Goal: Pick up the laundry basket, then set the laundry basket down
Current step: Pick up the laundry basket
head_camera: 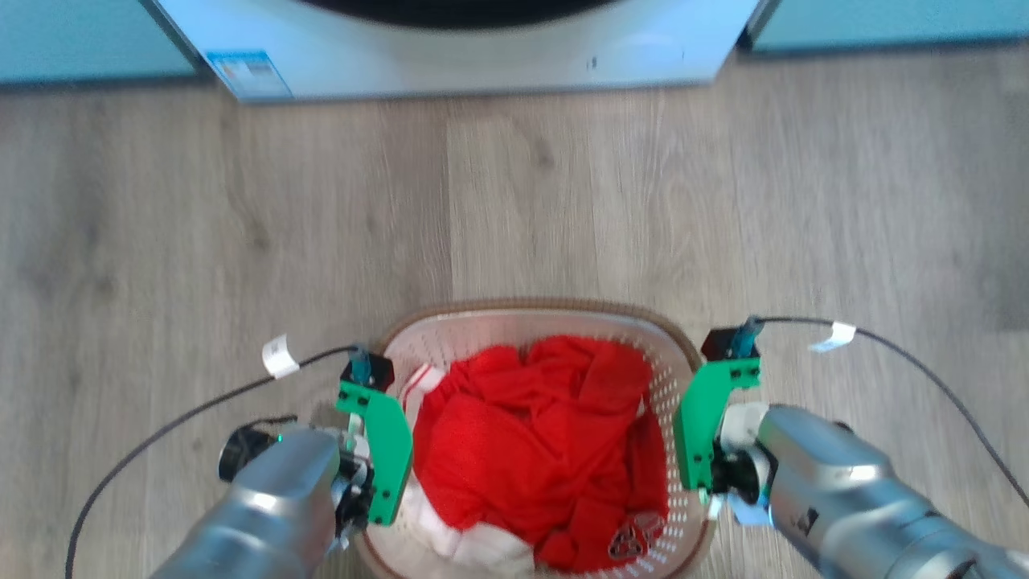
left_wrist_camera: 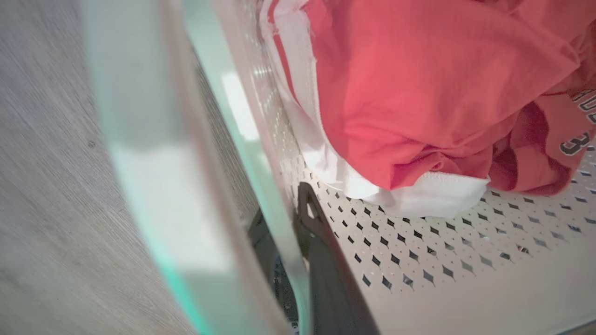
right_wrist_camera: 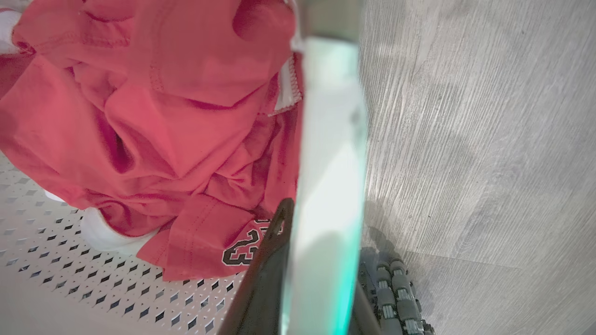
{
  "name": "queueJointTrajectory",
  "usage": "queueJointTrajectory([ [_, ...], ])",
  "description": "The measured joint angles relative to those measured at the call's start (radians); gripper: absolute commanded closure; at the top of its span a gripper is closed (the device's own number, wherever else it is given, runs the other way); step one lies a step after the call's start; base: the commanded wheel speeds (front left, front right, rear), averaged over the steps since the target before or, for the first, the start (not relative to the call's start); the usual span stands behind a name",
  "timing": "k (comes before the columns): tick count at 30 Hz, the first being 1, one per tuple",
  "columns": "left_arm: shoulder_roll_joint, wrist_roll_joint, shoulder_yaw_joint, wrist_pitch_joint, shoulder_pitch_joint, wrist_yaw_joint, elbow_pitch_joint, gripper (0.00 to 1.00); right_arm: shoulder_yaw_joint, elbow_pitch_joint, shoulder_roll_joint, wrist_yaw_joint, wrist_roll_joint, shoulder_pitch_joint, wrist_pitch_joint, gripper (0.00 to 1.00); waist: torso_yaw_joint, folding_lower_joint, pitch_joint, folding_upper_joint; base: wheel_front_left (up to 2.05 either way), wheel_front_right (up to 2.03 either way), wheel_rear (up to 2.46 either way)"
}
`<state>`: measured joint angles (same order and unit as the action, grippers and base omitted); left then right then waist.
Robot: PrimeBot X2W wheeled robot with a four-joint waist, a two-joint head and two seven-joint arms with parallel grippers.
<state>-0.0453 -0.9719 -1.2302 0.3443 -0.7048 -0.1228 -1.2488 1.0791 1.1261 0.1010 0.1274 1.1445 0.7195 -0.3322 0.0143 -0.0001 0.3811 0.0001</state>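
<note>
- My left end effector [left_wrist_camera: 284, 214] clamps the white perforated plastic laundry basket [head_camera: 679, 378] at 9 o'clock, right end effector [right_wrist_camera: 326, 232] at 3.
- Uneven lifting may tip it.

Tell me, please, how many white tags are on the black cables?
2. One tag is left of the laundry basket; the other tag is right of it. More tags may be hidden behind the arms.
</note>
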Motion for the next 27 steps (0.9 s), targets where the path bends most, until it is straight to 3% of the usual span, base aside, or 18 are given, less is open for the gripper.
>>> queueJointTrajectory([
  [15,-0.022,-0.056,-0.031,0.175,0.092,0.0,0.067,1.0,0.071,0.003,-0.005,-0.004,0.065,-0.086,-0.109,1.0,0.043,-0.0001,-0.324,0.0,0.0,0.0,0.0],
  [27,-0.052,-0.094,-0.049,0.271,0.095,0.0,0.118,1.0,0.1,0.006,-0.012,-0.004,0.099,-0.09,-0.142,1.0,0.07,-0.0001,-0.438,0.0,0.0,0.0,0.0],
])
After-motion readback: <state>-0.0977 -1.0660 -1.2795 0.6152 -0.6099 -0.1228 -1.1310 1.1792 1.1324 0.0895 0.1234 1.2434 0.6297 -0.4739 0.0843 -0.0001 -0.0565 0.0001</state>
